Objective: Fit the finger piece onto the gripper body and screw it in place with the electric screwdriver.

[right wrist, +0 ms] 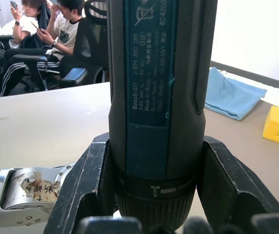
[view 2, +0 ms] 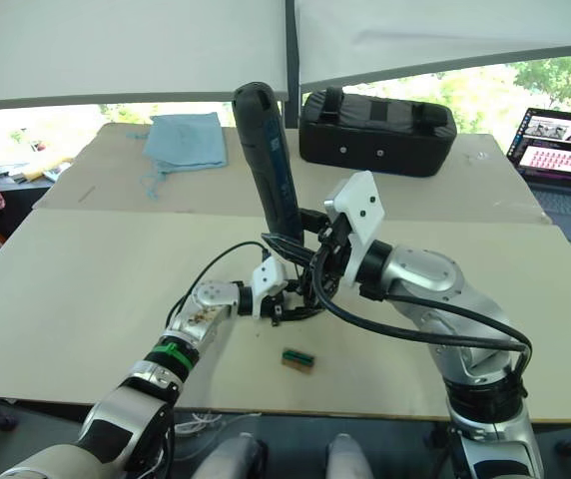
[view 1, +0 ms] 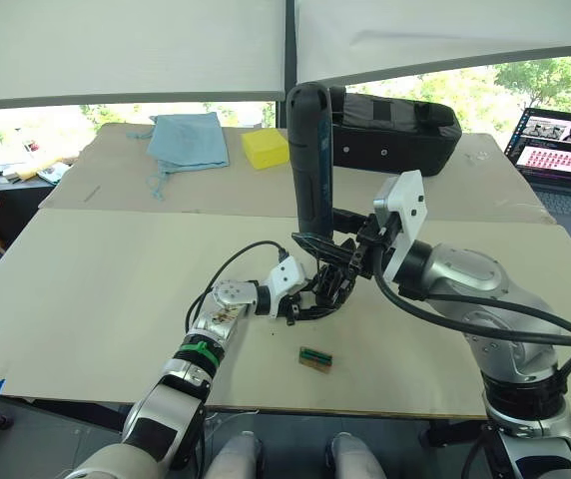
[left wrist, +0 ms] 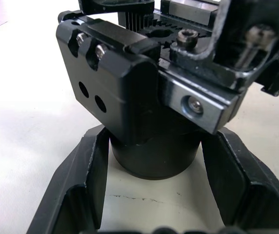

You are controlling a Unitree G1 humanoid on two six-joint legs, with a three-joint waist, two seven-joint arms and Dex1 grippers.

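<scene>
My right gripper (view 1: 333, 236) is shut on the electric screwdriver (view 1: 310, 150), a thick dark cylinder held upright, its fingers (right wrist: 87, 187) clamping the lower collar. Its tip points down at the gripper body (view 1: 329, 283), a chunky black mechanism with screws and a toothed rack (left wrist: 129, 83). The left gripper (view 1: 310, 299) is shut on that body's round base just above the table, one finger (left wrist: 83, 187) on each side. I cannot tell the finger piece apart from the black parts at the screwdriver's tip.
A small green-brown part (view 1: 315, 359) lies on the table in front of the grippers. Further back are a large black case (view 1: 395, 132), a yellow sponge (view 1: 266, 148) and a blue cloth (view 1: 188, 140). A laptop (view 1: 563, 150) stands far right. People (right wrist: 56, 24) sit beyond the table.
</scene>
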